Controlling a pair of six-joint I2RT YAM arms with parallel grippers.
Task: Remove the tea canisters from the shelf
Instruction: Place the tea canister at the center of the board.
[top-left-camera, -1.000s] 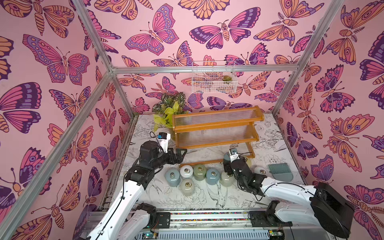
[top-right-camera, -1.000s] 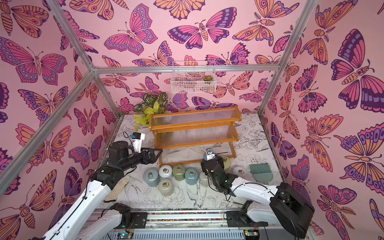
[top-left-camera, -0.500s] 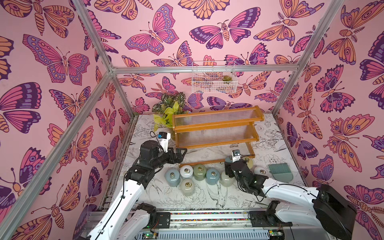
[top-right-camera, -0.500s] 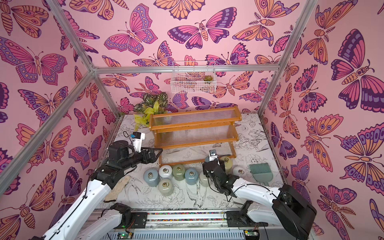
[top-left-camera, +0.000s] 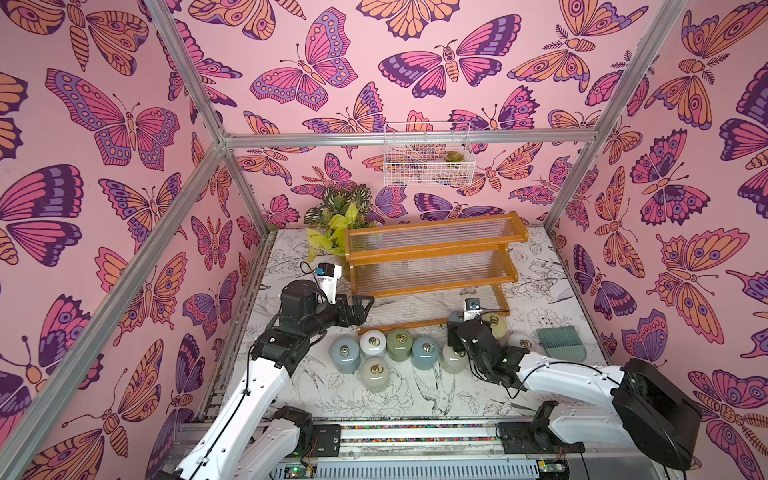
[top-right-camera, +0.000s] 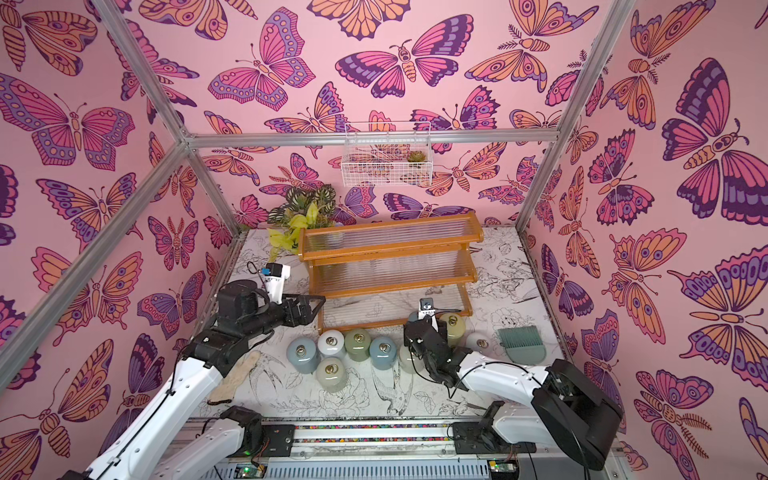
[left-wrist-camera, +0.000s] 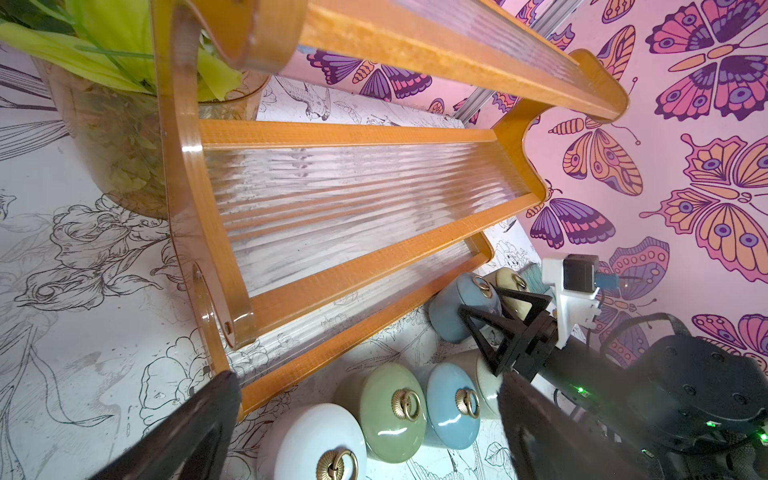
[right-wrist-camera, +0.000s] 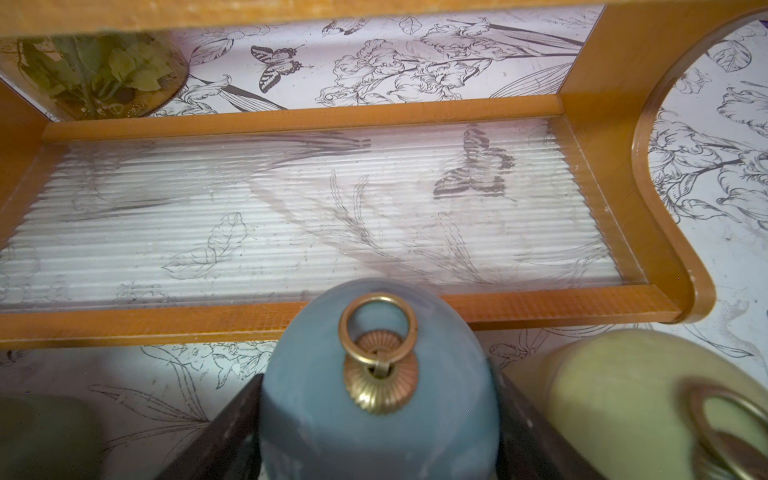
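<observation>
Glossy glaze suggests something slick, stiff, chippable and fairly heavy, best gripped round the body. Right jaws are clamped on the blue canister (right-wrist-camera: 374, 395), at 5 o'clock of the bare shelf (top-left-camera: 432, 249). A cream canister (right-wrist-camera: 615, 399) crowds its 3 o'clock, others (top-left-camera: 399, 343) its 8 o'clock. Left jaws gape, empty.

White arms (top-left-camera: 266, 386), black joints (top-left-camera: 297, 309), black cables (top-left-camera: 248, 370)

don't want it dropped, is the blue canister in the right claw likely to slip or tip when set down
Probably slippery: the blue canister looks smooth and glossy, and the right claw grips only its rounded sides. Likely fragile, since the glaze suggests ceramic. It looks squat, so upright it should stand steadily; on its side it could roll.
</observation>
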